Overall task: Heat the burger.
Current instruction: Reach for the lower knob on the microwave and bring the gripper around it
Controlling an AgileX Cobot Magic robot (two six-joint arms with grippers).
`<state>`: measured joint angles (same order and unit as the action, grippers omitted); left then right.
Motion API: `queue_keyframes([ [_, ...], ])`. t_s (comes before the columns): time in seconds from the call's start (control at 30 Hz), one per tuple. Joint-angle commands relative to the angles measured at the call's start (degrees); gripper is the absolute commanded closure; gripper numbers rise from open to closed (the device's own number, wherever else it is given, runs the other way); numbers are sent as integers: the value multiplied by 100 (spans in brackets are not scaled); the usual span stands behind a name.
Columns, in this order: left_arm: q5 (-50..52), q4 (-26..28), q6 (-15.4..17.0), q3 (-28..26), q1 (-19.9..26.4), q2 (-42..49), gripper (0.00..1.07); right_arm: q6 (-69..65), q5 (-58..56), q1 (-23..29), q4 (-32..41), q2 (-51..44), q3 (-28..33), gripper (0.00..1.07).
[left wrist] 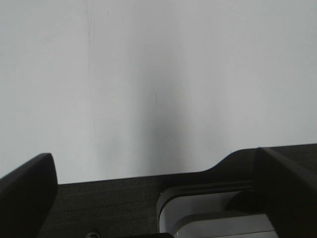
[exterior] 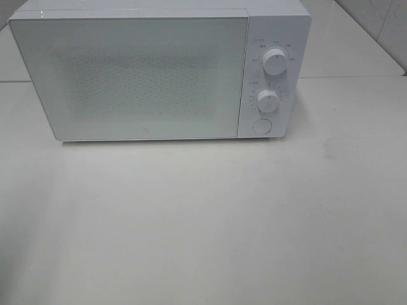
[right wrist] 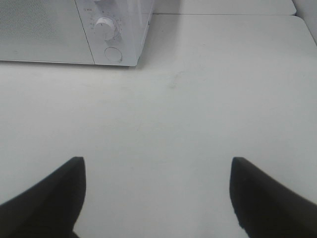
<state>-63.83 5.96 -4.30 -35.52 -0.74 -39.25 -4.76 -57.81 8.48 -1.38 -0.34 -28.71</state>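
Left jaws and right jaws stand released, grasping nothing.
White microwave (exterior: 127, 76), door shut, sits on the pale bench (exterior: 203, 222) across the frame's top.

Only obstacle you've got is the microwave (exterior: 127, 76) at the back of the table (exterior: 203, 222); its door is shut, so no way inside. Top knob (exterior: 275, 61), lower knob (exterior: 268, 100) and button (exterior: 261, 126) sit on its right panel. Table in front and to its right is bare, so pass freely. Right gripper (right wrist: 157, 161) has flat table ahead up to the microwave.
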Motion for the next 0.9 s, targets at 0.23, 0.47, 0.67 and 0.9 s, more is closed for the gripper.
queue_keyframes([
  [0.23, -57, -46, 103, 401, 34, 1593, 5, -11, 92, -29, -17, -143, 23, 31],
  [0.47, 252, -63, 120, 584, 34, 2498, 5, -11, 92, -29, -17, -143, 23, 31],
  [0.67, 252, -63, 109, 584, 34, 3529, 5, -11, 92, -29, -17, -143, 23, 31],
  [0.9, 252, -52, 103, 590, 29, 4068, 5, -11, 92, -29, -17, -143, 23, 31],
])
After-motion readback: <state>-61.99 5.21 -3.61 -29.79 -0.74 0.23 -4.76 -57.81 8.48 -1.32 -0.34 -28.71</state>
